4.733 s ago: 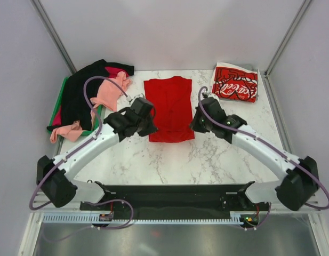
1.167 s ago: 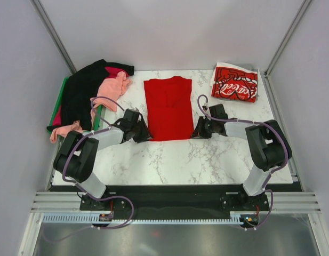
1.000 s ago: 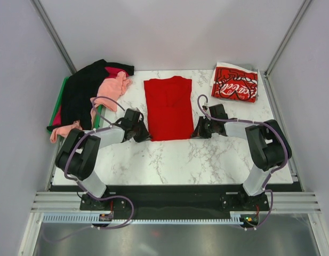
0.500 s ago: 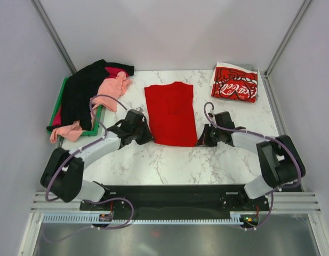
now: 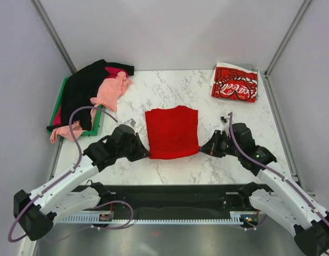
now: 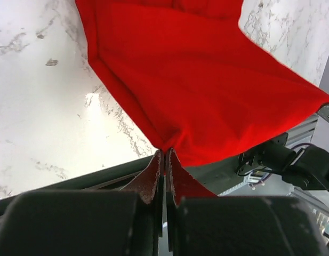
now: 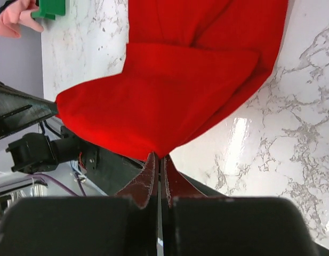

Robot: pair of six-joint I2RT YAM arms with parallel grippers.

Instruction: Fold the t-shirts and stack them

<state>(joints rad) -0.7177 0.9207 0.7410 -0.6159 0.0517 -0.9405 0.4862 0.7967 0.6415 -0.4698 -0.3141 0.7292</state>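
The plain red t-shirt hangs partly lifted over the middle of the marble table, its near edge raised and its far part on the table. My left gripper is shut on its near left corner; in the left wrist view the jaws pinch the cloth. My right gripper is shut on its near right corner; the right wrist view shows the same pinch on the red cloth. The folded Coca-Cola t-shirt lies at the back right.
A pile of black, salmon-pink and magenta shirts lies over the green tray at the back left. A small dark object sits on the right arm. Grey walls close both sides.
Both grippers have pulled the near edge of the red t-shirt toward the near side. The shirt has slid nearer and looks shorter. Both arms have drawn back.
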